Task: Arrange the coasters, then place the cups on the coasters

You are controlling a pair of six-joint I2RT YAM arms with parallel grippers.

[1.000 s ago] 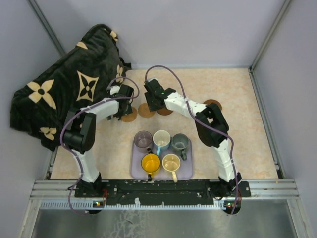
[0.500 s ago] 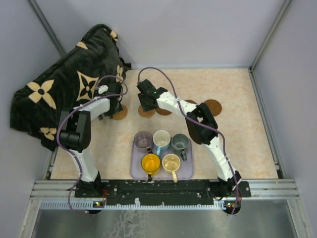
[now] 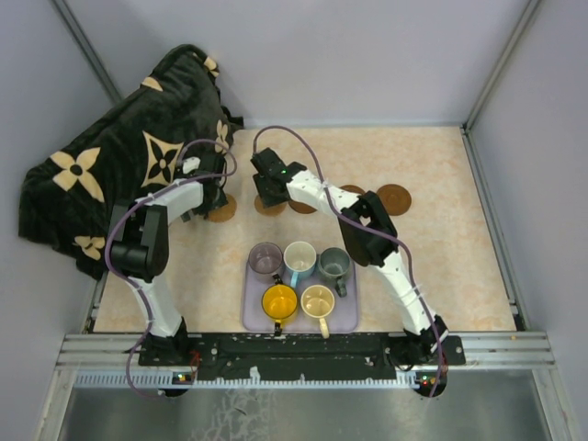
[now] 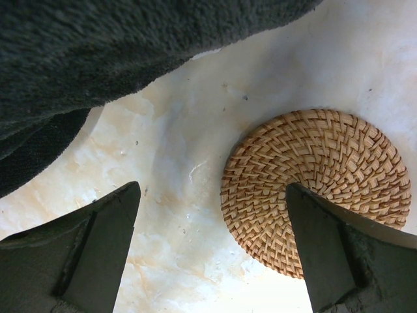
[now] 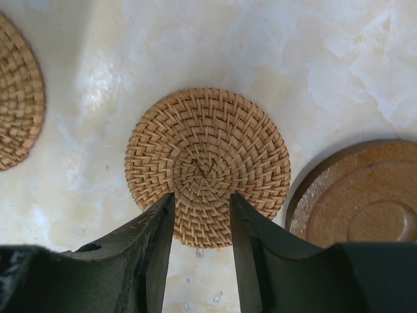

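Observation:
Two light woven coasters lie on the table, one [image 3: 221, 212] under my left gripper [image 3: 217, 197] and one [image 3: 269, 208] under my right gripper [image 3: 265, 189]. In the left wrist view the gripper [image 4: 212, 190] stands wide open above the table, with its right finger over the woven coaster's [image 4: 319, 186] edge. My right gripper [image 5: 202, 197] hovers partly open over the near edge of its coaster [image 5: 207, 160] and holds nothing. Dark brown coasters [image 3: 304, 205] [image 3: 395, 197] lie to the right. The purple [image 3: 265, 259], white [image 3: 299, 256], grey-green [image 3: 333, 264], yellow [image 3: 279, 300] and cream [image 3: 318, 300] cups stand on the lavender tray [image 3: 346, 317].
A dark blanket [image 3: 119, 165] with tan flower shapes is heaped at the back left, and its edge [image 4: 117, 45] hangs just beyond the left gripper. A dark coaster [image 5: 358, 199] lies close to the right of the right gripper. Walls enclose the table.
Both grippers have shifted left. The leftmost woven coaster has slid left with the left gripper, and the right gripper now hangs over the second woven coaster.

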